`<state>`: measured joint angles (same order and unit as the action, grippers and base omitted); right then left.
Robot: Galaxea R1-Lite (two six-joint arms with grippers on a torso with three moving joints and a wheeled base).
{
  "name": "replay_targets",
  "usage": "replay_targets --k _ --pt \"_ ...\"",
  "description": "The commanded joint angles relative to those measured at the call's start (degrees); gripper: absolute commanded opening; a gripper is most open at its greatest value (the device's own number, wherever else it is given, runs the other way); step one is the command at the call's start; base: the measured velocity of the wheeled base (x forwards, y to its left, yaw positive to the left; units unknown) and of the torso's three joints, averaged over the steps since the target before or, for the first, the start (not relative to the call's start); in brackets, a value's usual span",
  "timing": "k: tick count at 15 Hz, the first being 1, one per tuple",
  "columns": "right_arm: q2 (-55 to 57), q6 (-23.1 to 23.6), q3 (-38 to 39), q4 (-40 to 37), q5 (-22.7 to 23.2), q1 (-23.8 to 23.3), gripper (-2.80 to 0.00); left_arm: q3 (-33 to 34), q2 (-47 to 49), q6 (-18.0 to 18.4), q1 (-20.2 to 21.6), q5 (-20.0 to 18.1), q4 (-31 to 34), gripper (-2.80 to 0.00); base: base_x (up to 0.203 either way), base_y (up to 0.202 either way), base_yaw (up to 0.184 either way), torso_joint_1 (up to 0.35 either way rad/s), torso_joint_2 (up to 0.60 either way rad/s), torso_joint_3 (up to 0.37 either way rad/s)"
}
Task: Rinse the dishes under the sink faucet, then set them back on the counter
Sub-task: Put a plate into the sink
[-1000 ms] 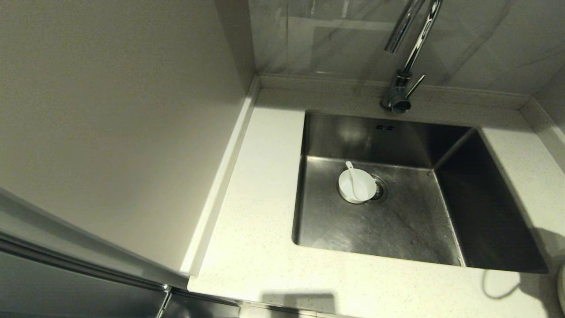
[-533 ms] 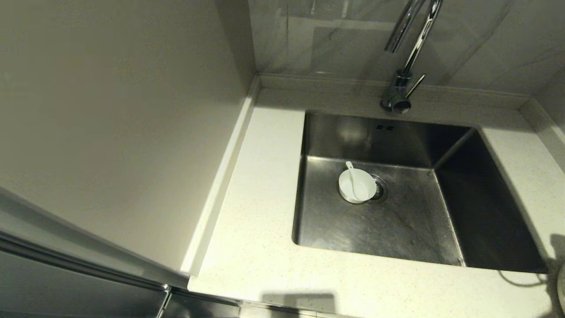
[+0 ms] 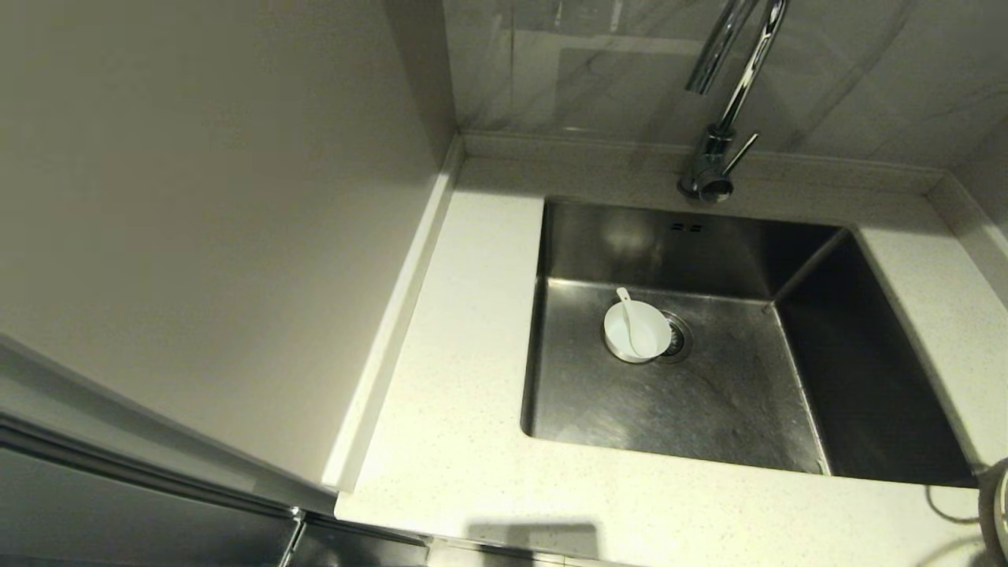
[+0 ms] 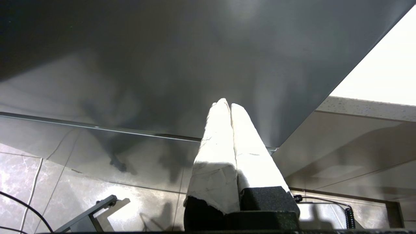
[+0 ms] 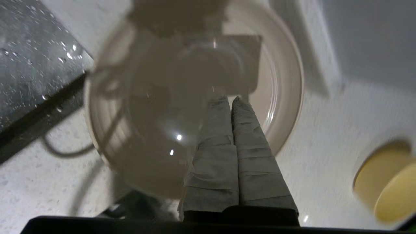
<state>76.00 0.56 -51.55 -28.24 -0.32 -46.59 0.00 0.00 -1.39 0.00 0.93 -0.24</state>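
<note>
R gripper [image 5: 231, 99], jaws pressed together & empty, hovers over plate [image 5: 279, 81] on table [image 5: 325, 156] beside sink [image 3: 709, 409]. Bowl [image 3: 634, 331] w/ spoon [image 3: 628, 315] sits in sink by drain. Likely step: fetch plate; next needs jaws spread, then rim pinch. L gripper [image 4: 230, 105] parked, jaws together.

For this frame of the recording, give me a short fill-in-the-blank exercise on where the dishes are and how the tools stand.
1. The white bowl sits on the floor of the ____.
2. Lying inside that bowl is a white ____.
3. The right tool hovers over the cream plate, its fingers ____.
4. The plate rests on the speckled ____, beside the basin.

Missing words: sink; spoon; shut; counter
</note>
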Motion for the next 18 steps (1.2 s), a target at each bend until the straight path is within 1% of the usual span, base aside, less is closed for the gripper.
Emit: replay_targets --k 1,6,8,9,16,18 --pt "0.76 0.96 -0.47 1.41 0.23 2.2 -2.8 0.0 -0.18 -0.02 0.0 0.04 -0.02 -2.8 0.0 0.0 0.0 0.0 0.0 0.0" --pt "1.68 0.87 -0.38 1.43 -0.07 13.03 -2.8 0.0 -0.18 -0.02 0.0 0.04 -0.02 -2.8 0.0 0.0 0.0 0.0 0.0 0.0" --pt "2.37 0.93 0.36 1.49 -0.34 14.96 -2.8 0.0 -0.18 -0.02 0.0 0.04 -0.02 -2.8 0.0 0.0 0.0 0.0 0.0 0.0" --pt "2.52 0.93 0.72 1.57 -0.38 15.65 0.0 0.0 -0.18 -0.02 0.0 0.04 -0.02 -2.8 0.0 0.0 0.0 0.0 0.0 0.0" --pt "5.59 1.15 2.81 1.62 -0.17 17.24 0.0 0.0 -0.18 -0.02 0.0 0.04 -0.02 -2.8 0.0 0.0 0.0 0.0 0.0 0.0" --pt "6.4 1.11 2.61 1.86 -0.19 18.61 0.0 0.0 -0.18 -0.02 0.0 0.04 -0.02 -2.8 0.0 0.0 0.0 0.0 0.0 0.0"
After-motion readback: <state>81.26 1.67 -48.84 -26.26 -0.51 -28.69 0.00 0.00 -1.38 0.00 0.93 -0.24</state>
